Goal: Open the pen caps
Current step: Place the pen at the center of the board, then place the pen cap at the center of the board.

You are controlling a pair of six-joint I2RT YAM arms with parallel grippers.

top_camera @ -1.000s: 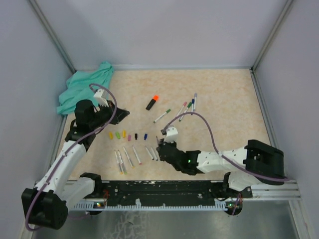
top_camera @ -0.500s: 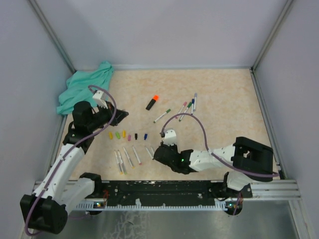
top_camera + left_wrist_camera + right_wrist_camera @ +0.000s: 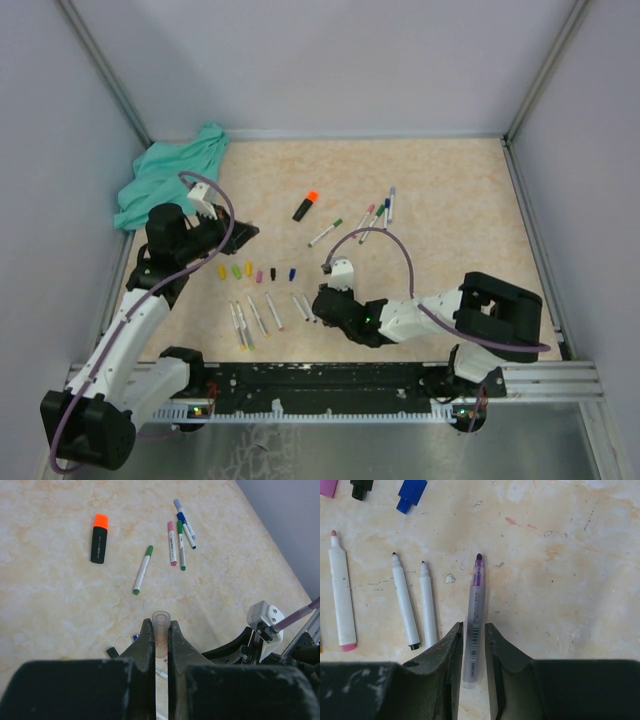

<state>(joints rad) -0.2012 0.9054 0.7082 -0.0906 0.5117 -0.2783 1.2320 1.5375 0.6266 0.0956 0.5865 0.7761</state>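
Left gripper (image 3: 160,630) clamped on a pale cap (image 3: 161,618)
Right gripper (image 3: 474,627) jaws slightly apart, astride a purple-tipped pen (image 3: 476,597) lying on the table (image 3: 570,580)

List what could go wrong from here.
1. The right end effector closely straddles the uncapped purple pen; lifting away might drag it into the white pens beside it.
2. The left end effector pinches the translucent cap by its lower part only; it may slip out.
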